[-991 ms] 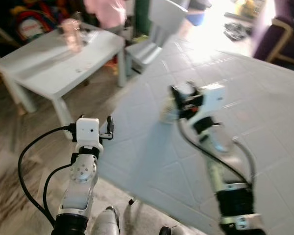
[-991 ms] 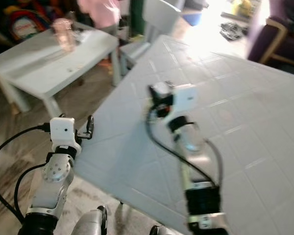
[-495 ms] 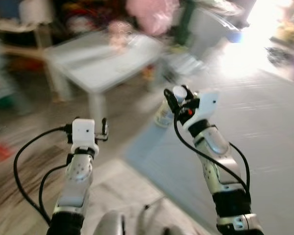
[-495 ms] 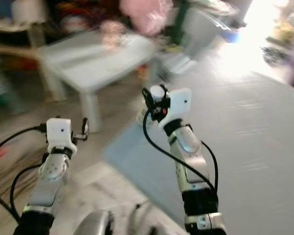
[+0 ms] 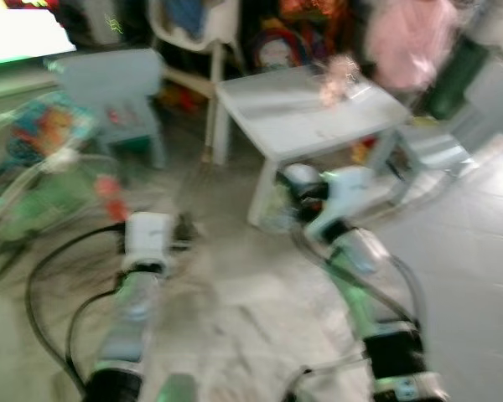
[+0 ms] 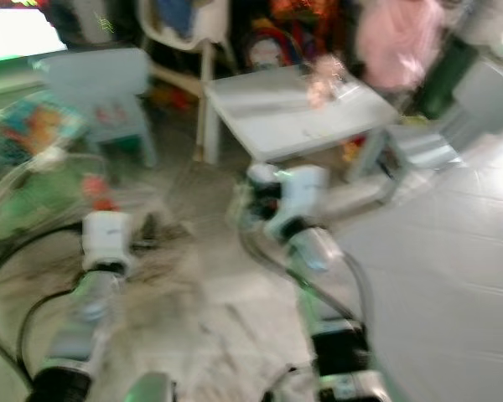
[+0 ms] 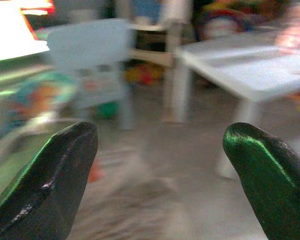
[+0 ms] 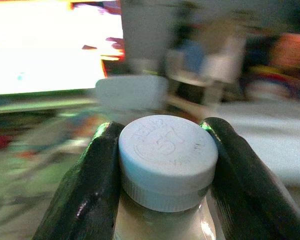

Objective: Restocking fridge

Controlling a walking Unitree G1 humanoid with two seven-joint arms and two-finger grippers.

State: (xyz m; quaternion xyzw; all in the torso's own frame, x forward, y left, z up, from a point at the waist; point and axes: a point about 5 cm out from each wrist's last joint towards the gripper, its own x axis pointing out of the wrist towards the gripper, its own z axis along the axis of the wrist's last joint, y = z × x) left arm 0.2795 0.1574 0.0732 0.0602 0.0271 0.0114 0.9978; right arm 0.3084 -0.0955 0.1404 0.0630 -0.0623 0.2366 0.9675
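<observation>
The carry step appears in hand, with the fridge next to be located: left of the white table the left gripper hangs spread and empty, while the right gripper, below its near edge, pinches the white-capped bottle.

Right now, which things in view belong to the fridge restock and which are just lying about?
Job: bottle with white cap, clamped in the right gripper; left gripper, open, holding nothing.
Lying about: small white table, pale blue child's chair, pink cup on that table.
</observation>
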